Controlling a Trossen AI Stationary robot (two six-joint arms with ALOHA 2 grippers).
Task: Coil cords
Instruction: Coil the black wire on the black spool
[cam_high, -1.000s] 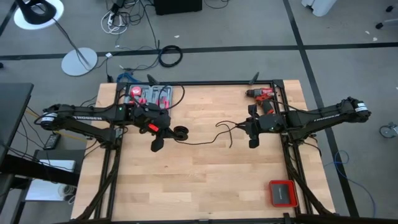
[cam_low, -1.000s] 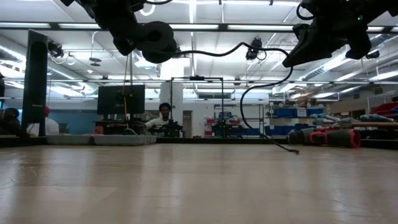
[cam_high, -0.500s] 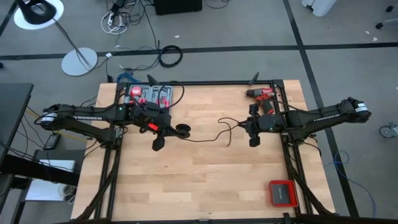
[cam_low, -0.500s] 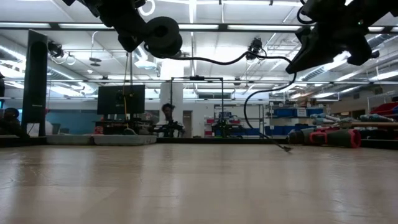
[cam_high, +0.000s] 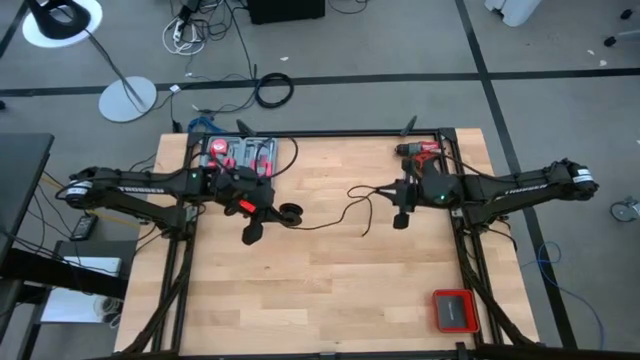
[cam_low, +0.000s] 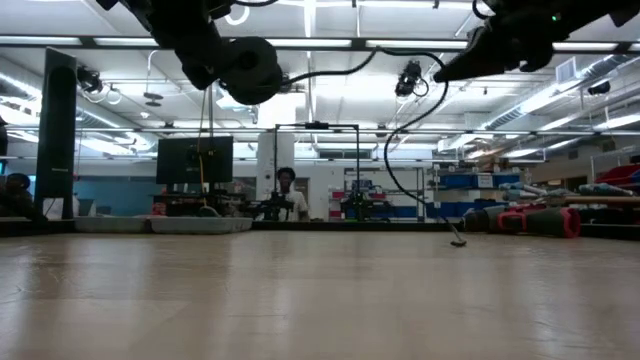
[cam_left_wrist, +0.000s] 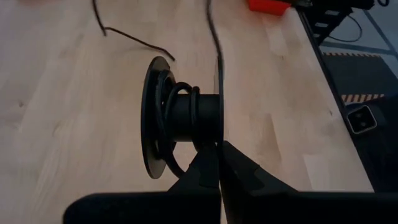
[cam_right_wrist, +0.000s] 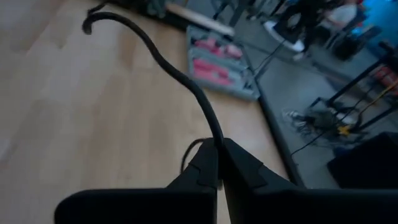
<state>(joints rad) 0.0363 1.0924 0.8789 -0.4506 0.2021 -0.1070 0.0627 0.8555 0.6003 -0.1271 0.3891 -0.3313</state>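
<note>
Two dark arms reach inward over a light wooden table (cam_high: 330, 270) and hold one thin black flexible cord (cam_high: 325, 224) between them, above the tabletop.

Left gripper (cam_left_wrist: 219, 163), over the left-centre of the table: its jaws are closed on a small black flanged spool (cam_left_wrist: 180, 118), pinching the rim of one flange. Several turns of the cord are wound on the hub beside the round flange, just ahead of the fingertips. In the overhead view the spool (cam_high: 290, 212) shows just inboard of the gripper (cam_high: 262, 217). In the low view it hangs well above the table surface (cam_low: 250, 68).

Right gripper (cam_right_wrist: 219, 149), over the right-centre of the table: its jaws are closed on the cord itself, which emerges from between the fingertips and curves away over the wood (cam_right_wrist: 168, 68). In the overhead view this gripper (cam_high: 400, 200) sits near the table's rear right part.

Between the two grips the cord rises in a shallow arc. Past the right gripper a free length loops downward, and its small dark end (cam_low: 457, 241) rests on or just at the tabletop.

A red drill (cam_high: 422, 152) lies at the rear right edge, a tray of red-handled tools (cam_high: 240, 155) at the rear left, and a flat red case (cam_high: 453, 311) near the front right corner.
</note>
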